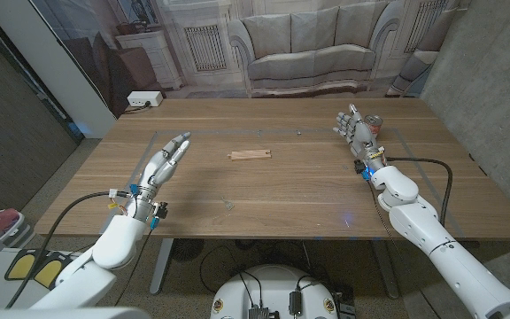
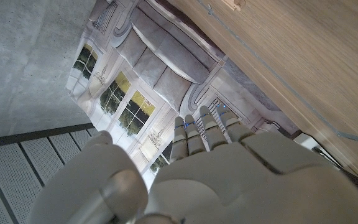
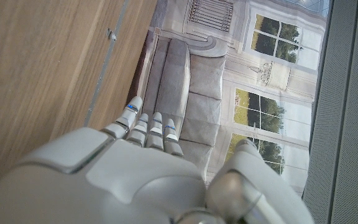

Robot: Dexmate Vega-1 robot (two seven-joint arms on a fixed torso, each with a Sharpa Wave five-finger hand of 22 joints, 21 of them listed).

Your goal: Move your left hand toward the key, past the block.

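Your left robot hand (image 1: 167, 162) is over the left part of the wooden tabletop (image 1: 282, 195), fingers straight, close together and pointing away toward the far side, grasping nothing; the left wrist view shows those extended fingers (image 2: 201, 134) against the printed sofa backdrop (image 2: 160, 68). The wooden block (image 1: 250, 155) lies flat near the middle of the tabletop, well apart from that hand and to its right. Your right robot hand (image 1: 356, 128) stands upright over the far right part of the tabletop, fingers apart and released, with nothing in it. Just beside it, on its outer side, a small reddish can (image 1: 375, 123) shows, partly hidden by the hand. You cannot make out the key clearly in the head view. A white power strip (image 1: 143, 100) sits at the far left corner.
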